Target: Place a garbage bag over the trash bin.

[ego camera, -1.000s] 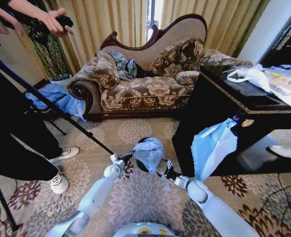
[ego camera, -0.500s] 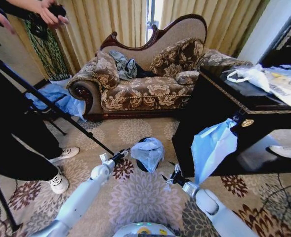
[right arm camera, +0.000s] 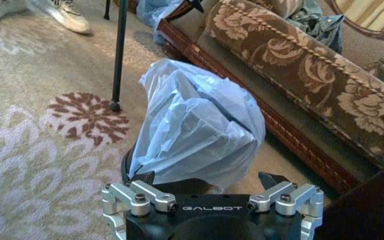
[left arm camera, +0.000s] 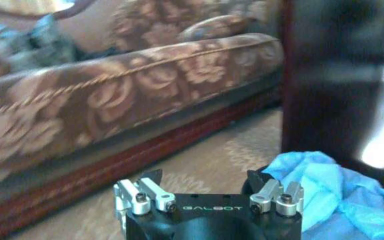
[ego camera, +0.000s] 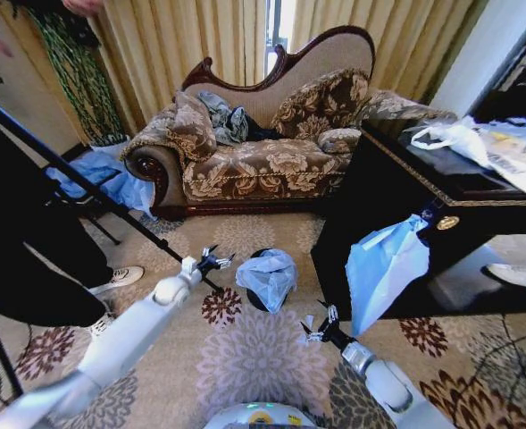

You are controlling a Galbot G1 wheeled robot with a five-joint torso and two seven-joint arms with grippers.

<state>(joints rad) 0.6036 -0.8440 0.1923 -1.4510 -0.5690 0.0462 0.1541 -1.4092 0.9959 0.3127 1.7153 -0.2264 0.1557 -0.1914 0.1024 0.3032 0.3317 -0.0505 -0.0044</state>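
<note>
**A:** so where's the garbage bag right now?

**B:** bunched up over the trash bin, down on the patterned carpet in front of the sofa. Only a bit of the black bin peeks out at the bottom.

**A:** and the claws?

**B:** left claw is just beside the bag, fingers spread wide, holding nothing. Right claw is close on the bag's other side, also spread apart and empty. Neither touches the bag.

A furnished living room: floral sofa with carved wooden frame, long gold curtains, patterned carpet, dark lacquered cabinet alongside.
</note>
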